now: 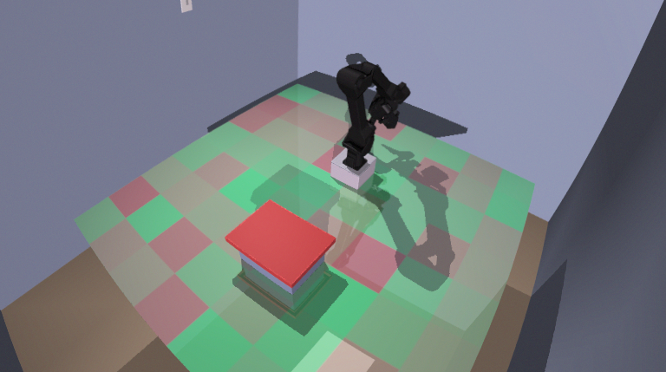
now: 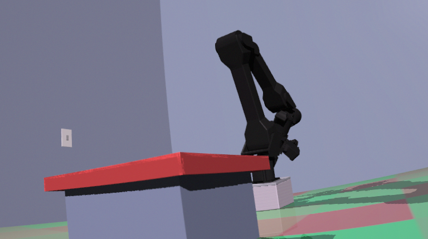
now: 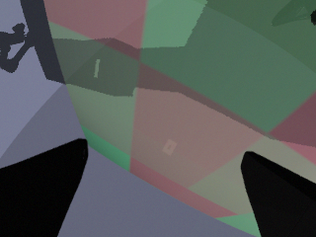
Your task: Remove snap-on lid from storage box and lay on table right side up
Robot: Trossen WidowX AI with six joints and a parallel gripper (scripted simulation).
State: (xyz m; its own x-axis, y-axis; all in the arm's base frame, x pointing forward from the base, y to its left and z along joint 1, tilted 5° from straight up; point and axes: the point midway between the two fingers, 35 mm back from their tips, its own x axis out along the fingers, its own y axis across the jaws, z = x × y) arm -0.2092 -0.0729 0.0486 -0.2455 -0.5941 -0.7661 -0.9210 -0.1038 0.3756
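Note:
The red lid [image 1: 279,243] [image 2: 126,173] sits level on top of the storage box, and its rim overhangs the walls. The blue-grey storage box [image 1: 269,277] [image 2: 126,214] stands upright on the table [image 1: 179,244], which has a glossy green, pink and beige checked top. My gripper [image 3: 168,156] is open, with its two black fingers wide apart and nothing between them in the wrist view. It hangs beside the folded arm, above the table and well away from the box and lid. The lid and box are not in the wrist view.
The black arm stands on a pale block [image 1: 345,175] [image 2: 266,197] behind the box, seen from the top and exterior views. Shadows and reflections of the arm cross the table. Walls rise behind the table, and a switch plate [image 1: 186,2] [image 2: 66,137] is on the left wall.

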